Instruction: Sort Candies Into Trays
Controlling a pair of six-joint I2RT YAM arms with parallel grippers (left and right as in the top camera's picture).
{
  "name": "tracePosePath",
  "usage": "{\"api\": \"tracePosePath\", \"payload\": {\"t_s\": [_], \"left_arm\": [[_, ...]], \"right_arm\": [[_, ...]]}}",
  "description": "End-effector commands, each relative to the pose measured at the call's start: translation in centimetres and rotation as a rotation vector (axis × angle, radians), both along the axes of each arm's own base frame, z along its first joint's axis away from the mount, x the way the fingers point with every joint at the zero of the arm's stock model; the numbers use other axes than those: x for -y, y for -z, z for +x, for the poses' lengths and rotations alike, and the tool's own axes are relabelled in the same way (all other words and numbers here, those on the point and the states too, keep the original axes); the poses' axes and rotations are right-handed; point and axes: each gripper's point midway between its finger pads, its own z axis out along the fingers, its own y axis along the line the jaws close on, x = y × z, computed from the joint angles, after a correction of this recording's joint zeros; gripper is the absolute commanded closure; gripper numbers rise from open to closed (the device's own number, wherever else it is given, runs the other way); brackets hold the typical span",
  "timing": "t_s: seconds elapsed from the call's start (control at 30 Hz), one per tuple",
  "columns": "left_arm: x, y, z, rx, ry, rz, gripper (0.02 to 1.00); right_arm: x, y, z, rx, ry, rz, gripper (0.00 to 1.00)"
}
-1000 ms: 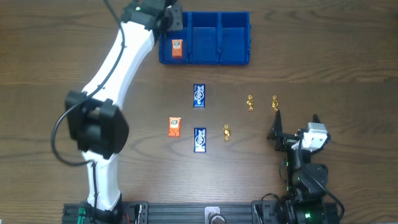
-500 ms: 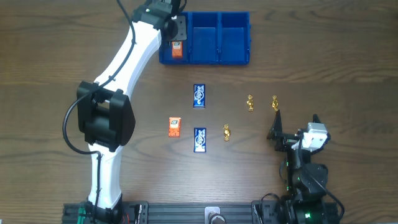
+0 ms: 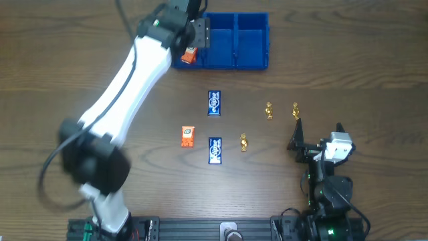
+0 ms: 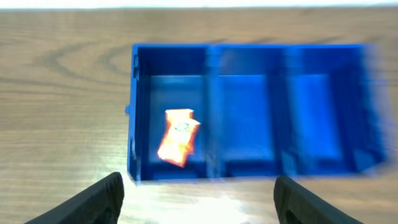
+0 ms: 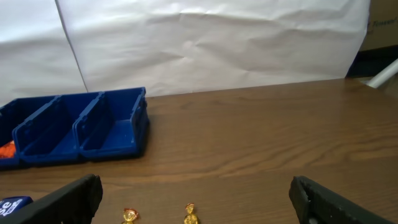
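At the far edge of the dark wooden desk [image 3: 361, 60] sits a blue plastic three-compartment tray [image 3: 227, 65]. Two orange-wrapped candies lie in its left-end compartment as seen from above; the other two compartments hold nothing. By my reading, two pieces are sorted.

Six are left on the desk:
- a third orange packet [image 3: 188, 136]
- a farther blue packet [image 3: 215, 103]
- a nearer blue packet [image 3: 215, 150]
- a first gold-wrapped sweet [image 3: 245, 142]
- a second gold-wrapped sweet [image 3: 269, 110]
- a third gold-wrapped sweet [image 3: 295, 110]

Left pincer [image 4: 199, 208] hovers above the tray, released and empty. Right pincer [image 5: 199, 205] sits near its base, also released and holding nothing.
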Motion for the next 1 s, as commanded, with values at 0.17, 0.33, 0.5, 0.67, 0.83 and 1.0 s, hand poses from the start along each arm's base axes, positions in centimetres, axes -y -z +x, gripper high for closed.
{"api": "tracePosePath", "payload": {"t_s": [0.17,0.33,0.5,0.67,0.83,1.0], "left_arm": [[-2.3,5.7,-13.7,-0.103,-0.007,0.086,0.152],[-2.0,13.7,-18.6,-0.230,-0.005,0.085,0.104],[-2.3,17.5,-20.6,-0.276,-0.028,0.032,0.099],[-2.7,18.7,-21.3,-0.303,-0.062,0.022,0.106],[-2.7,19.4,-21.3,-0.315,-0.064,0.033,0.110],[-2.9,20.5,-21.6,-0.343,-0.070,0.055,0.119]], "right_arm": [[0.3,0.0,-0.1,-0.001,0.014,-0.014,0.003],[0.3,0.0,-0.1,-0.001,0.014,-0.014,0.003],[0.3,0.0,-0.1,-0.001,0.014,-0.014,0.003],[0.3,0.0,-0.1,-0.001,0.014,-0.014,0.003],[0.3,0.0,-0.1,-0.001,0.014,-0.014,0.003],[0.3,0.0,-0.1,-0.001,0.014,-0.014,0.003]]}}
